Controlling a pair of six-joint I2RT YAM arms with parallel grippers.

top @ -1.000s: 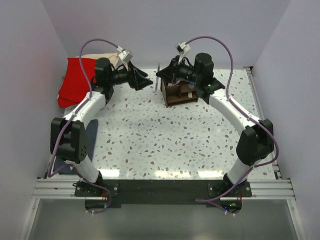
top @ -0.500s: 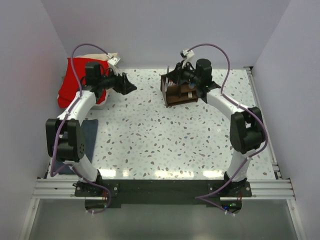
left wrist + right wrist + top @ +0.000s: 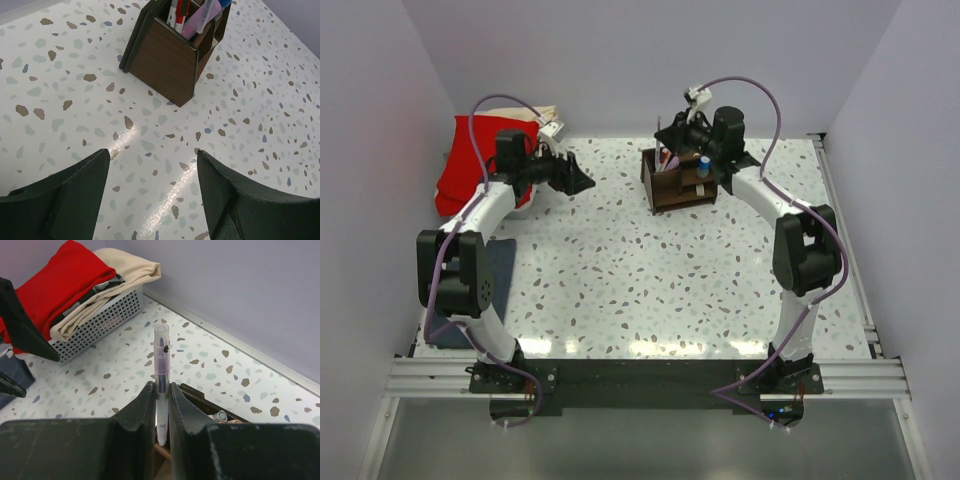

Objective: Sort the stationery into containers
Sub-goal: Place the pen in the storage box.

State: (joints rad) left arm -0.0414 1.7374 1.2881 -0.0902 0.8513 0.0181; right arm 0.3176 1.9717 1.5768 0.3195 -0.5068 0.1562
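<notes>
The dark brown wooden organizer [image 3: 676, 185] stands at the back of the table and shows in the left wrist view [image 3: 167, 62] with several pens [image 3: 176, 12] upright in it. A stubby blue-and-white cylinder [image 3: 703, 166] stands in its right part. My right gripper [image 3: 160, 390] is shut on a white pen with a clear purple cap [image 3: 161, 365], held upright over the organizer's rim [image 3: 200, 400]. My left gripper [image 3: 152, 165] is open and empty, above bare table left of the organizer.
A grey mesh basket [image 3: 95, 315] with red [image 3: 460, 170] and beige cloths sits at the back left. A folded blue-grey cloth [image 3: 500, 280] lies at the left edge. Walls stand close behind and at both sides.
My right gripper has moved back over the organizer with the pen held upright. My left arm has drawn back to the left, then edged slightly right.
</notes>
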